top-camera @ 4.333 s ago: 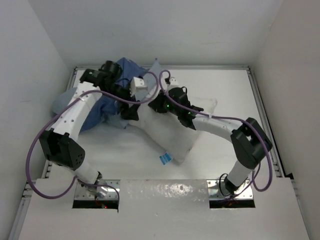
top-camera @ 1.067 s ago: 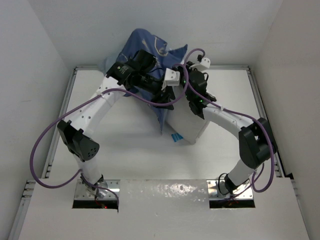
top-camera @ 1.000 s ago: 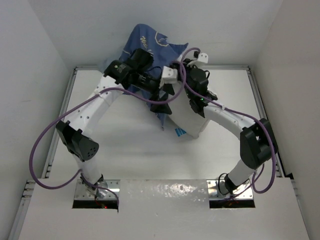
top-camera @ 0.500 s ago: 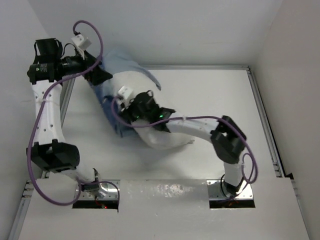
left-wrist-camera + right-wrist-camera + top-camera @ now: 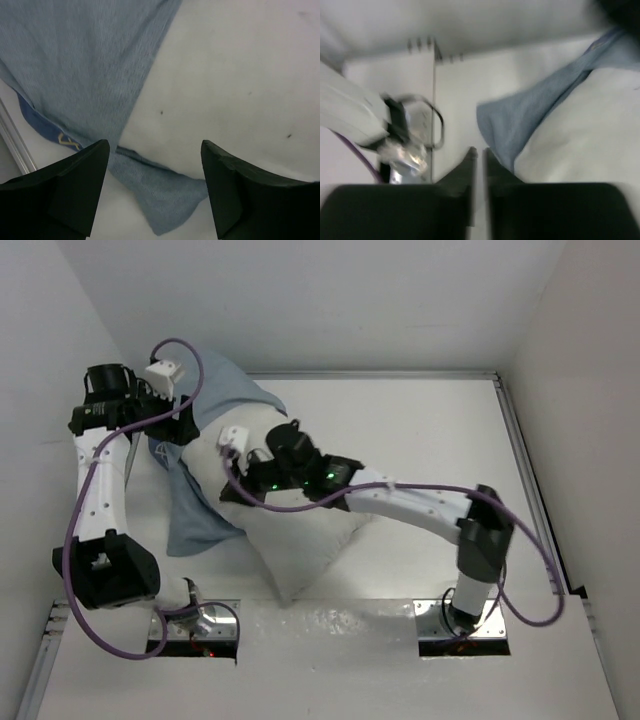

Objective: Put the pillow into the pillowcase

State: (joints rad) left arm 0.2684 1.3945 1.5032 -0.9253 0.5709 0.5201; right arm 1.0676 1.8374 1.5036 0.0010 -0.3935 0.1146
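Observation:
The pillow (image 5: 300,535) lies at an angle in the left middle of the table, one corner near the front edge. The pillowcase (image 5: 200,515), grey-blue side out, drapes along the pillow's left side and over its far end. My left gripper (image 5: 185,428) is open and empty above that far left end. In the left wrist view its jaws (image 5: 155,150) stand wide apart over the pillowcase (image 5: 75,65) and pillow (image 5: 240,75). My right gripper (image 5: 235,488) is shut at the pillow's left edge. The right wrist view shows its jaws (image 5: 480,152) closed, with nothing visible between them, beside the pillowcase (image 5: 520,115) and pillow (image 5: 585,125).
White walls enclose the table on three sides. A metal rail (image 5: 520,450) runs along the right edge. The arm bases (image 5: 190,620) sit at the near edge. The left arm's base plate (image 5: 405,145) shows in the right wrist view.
The pillow has slid toward the near edge and the pillowcase now hangs down its left side. The left gripper moved left. The right gripper moved down along the pillow's left edge.

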